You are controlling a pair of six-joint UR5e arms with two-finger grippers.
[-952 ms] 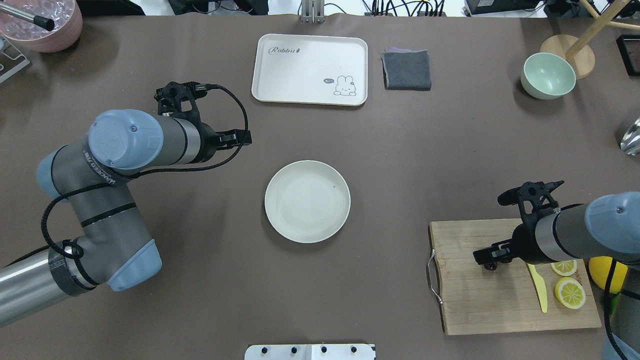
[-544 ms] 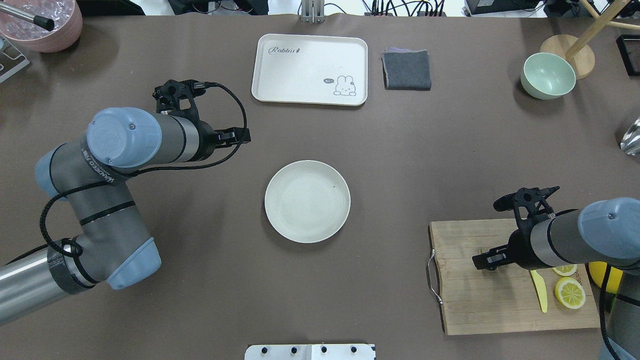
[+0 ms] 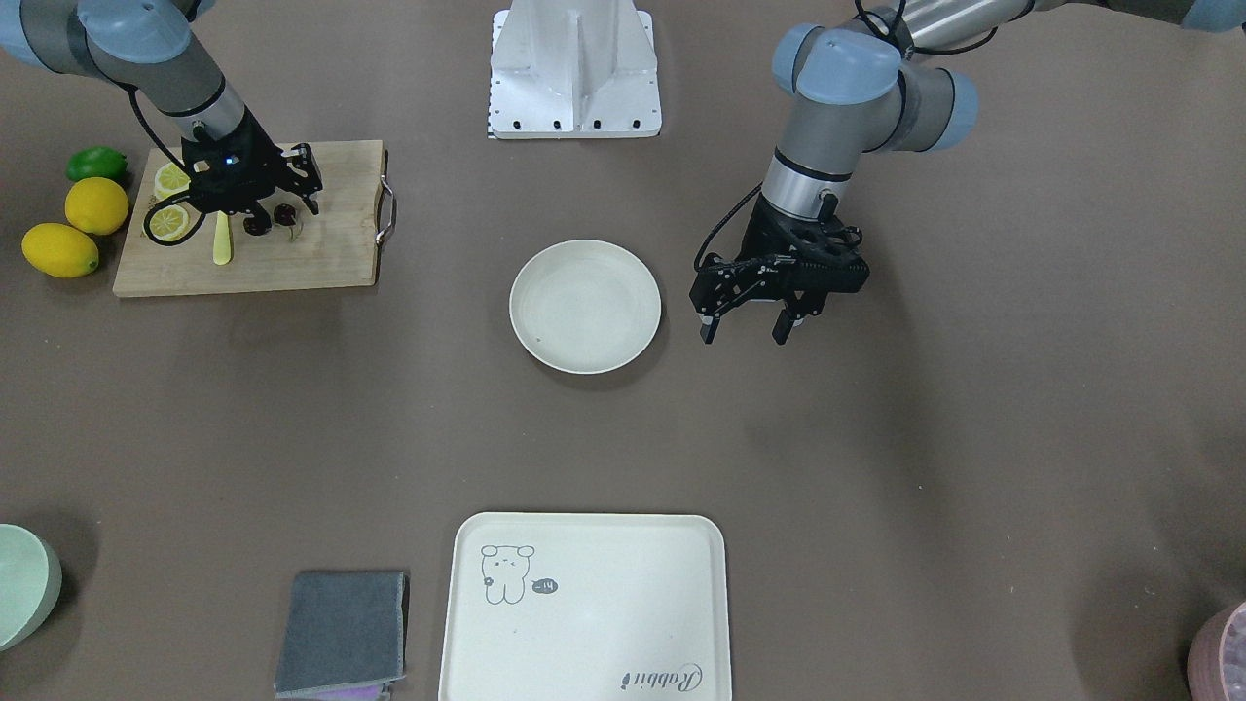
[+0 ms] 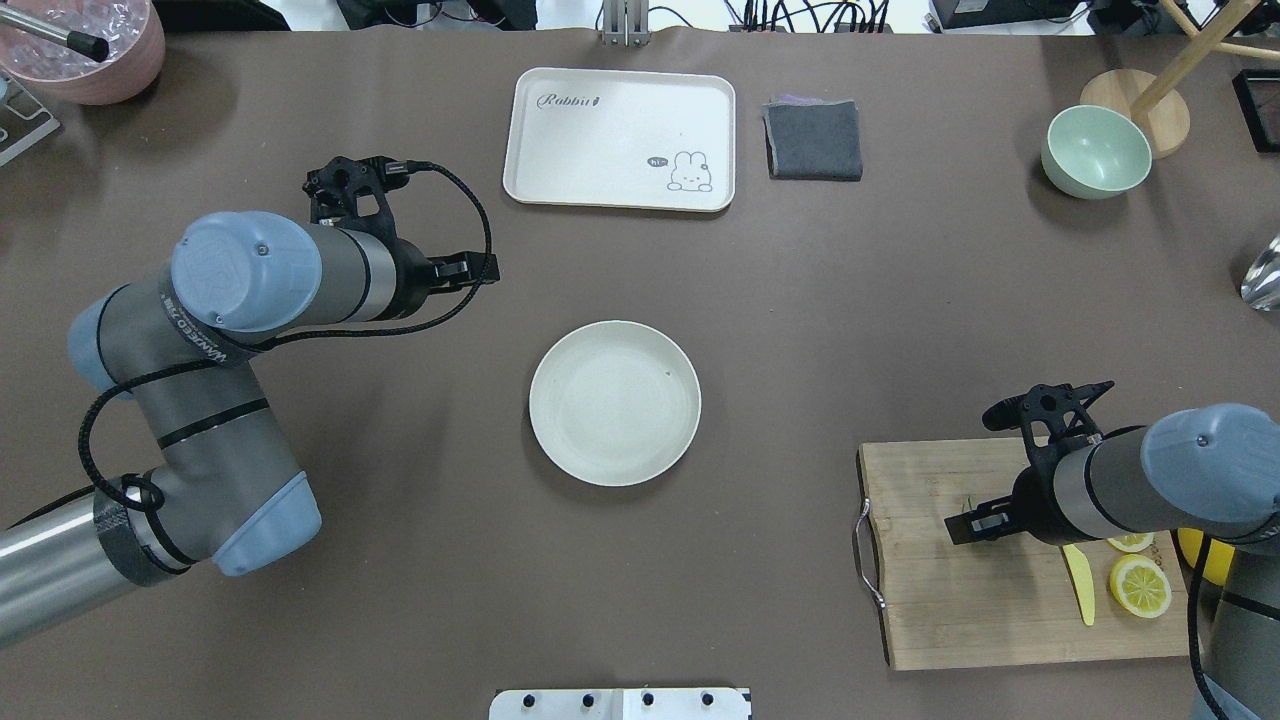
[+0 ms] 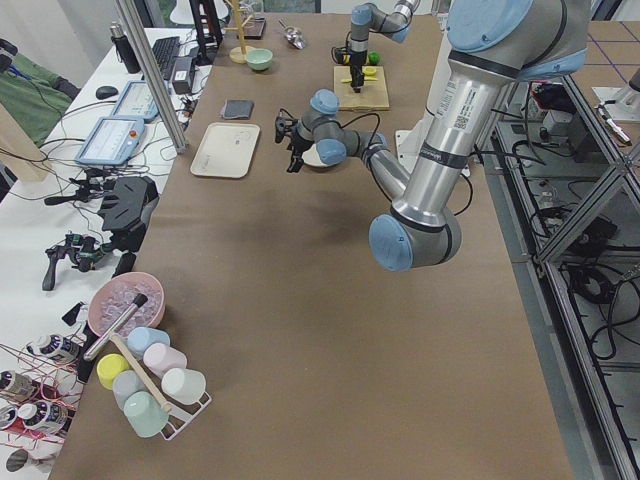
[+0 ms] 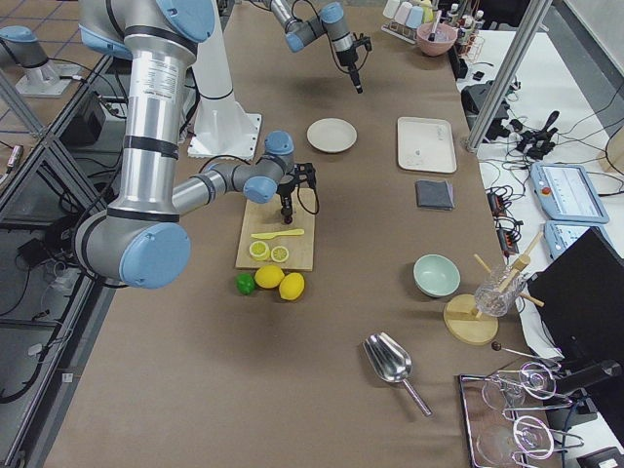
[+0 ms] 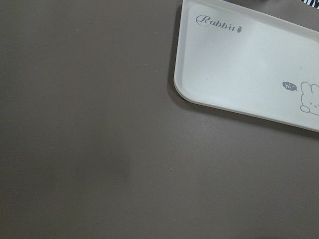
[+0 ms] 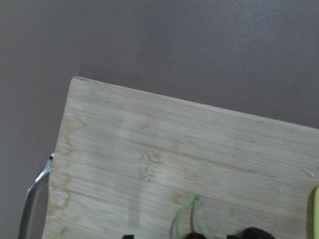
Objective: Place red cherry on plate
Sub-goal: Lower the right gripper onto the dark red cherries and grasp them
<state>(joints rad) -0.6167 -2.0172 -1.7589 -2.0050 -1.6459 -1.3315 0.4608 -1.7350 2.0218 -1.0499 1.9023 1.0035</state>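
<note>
The red cherry point(image 3: 259, 225) is a dark pair with green stems, lying on the wooden cutting board point(image 3: 292, 263). My right gripper point(image 3: 284, 200) hangs open just above it. In the right wrist view the cherry point(image 8: 253, 232) and its stems show at the bottom edge, with dark fingertips to either side of one fruit. In the overhead view the right gripper point(image 4: 975, 520) hides the fruit, and only a bit of green stem shows. The off-white plate point(image 4: 615, 403) sits bare at the table's middle. My left gripper point(image 3: 742, 329) is open and holds nothing beside the plate point(image 3: 585, 307).
On the board point(image 4: 960, 620) lie lemon slices point(image 4: 1140, 586) and a yellow knife point(image 4: 1080, 585). Whole lemons point(image 3: 97, 204) and a lime sit beyond its outer edge. A cream tray point(image 4: 620, 138), a grey cloth point(image 4: 813, 140) and a green bowl point(image 4: 1095, 152) stand at the far side.
My right gripper has sunk lower over the cherries, covering them in the overhead view. The left arm has drifted slightly away from the plate.
</note>
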